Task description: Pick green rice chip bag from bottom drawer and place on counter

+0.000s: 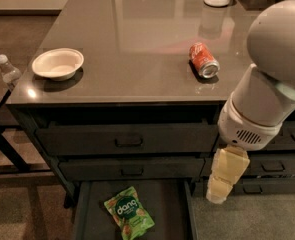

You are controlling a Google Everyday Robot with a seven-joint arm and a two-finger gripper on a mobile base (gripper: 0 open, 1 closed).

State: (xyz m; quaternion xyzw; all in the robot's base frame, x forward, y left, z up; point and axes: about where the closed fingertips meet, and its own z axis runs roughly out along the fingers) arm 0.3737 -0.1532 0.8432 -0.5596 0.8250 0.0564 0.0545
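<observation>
Gripper (219, 194) hangs right of the bottom drawer (167, 196), grip unreadable; we judge the green rice chip bag (129, 213) light, crinkly, edge-pinchable.

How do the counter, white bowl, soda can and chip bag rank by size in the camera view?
The counter
white bowl and green rice chip bag, too alike to rank
red soda can, smallest
The gripper hangs right of the open bottom drawer.

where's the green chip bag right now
The green rice chip bag lies flat on the floor of the open bottom drawer, low in the camera view. The gripper hangs further right in the view, outside the drawer and apart from the bag.
</observation>
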